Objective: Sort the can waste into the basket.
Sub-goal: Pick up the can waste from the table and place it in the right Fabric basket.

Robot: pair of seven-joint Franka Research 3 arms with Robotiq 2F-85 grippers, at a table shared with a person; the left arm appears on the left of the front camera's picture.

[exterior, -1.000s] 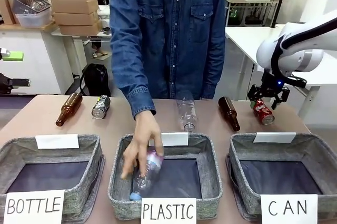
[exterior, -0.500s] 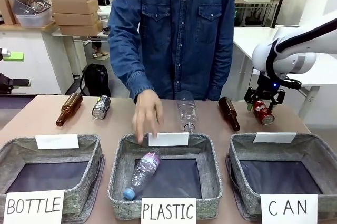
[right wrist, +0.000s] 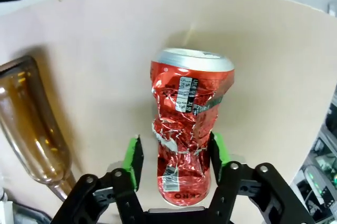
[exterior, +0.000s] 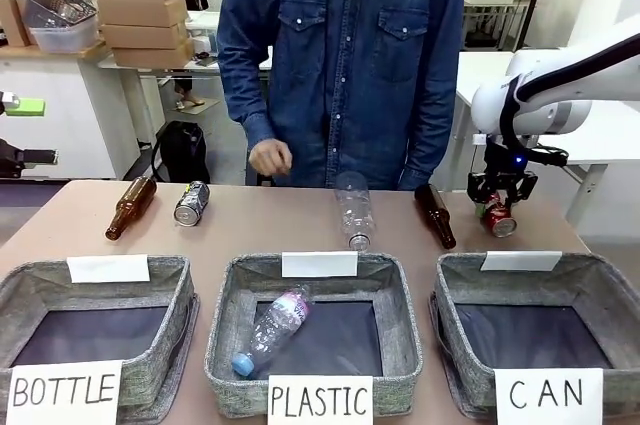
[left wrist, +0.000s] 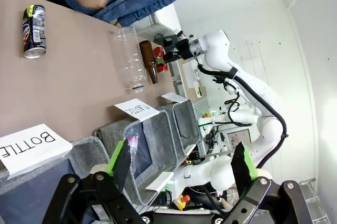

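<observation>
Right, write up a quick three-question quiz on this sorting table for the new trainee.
1. True or false: the red can already lies inside the CAN basket.
2. What lies in the PLASTIC basket? A) a paper cup B) a clear plastic bottle C) a glass jar
3. Short answer: which arm's gripper has its green pads on either side of the red can?

Key: 1. False, it lies on the table beyond the basket. 2. B. 3. The right gripper.
</observation>
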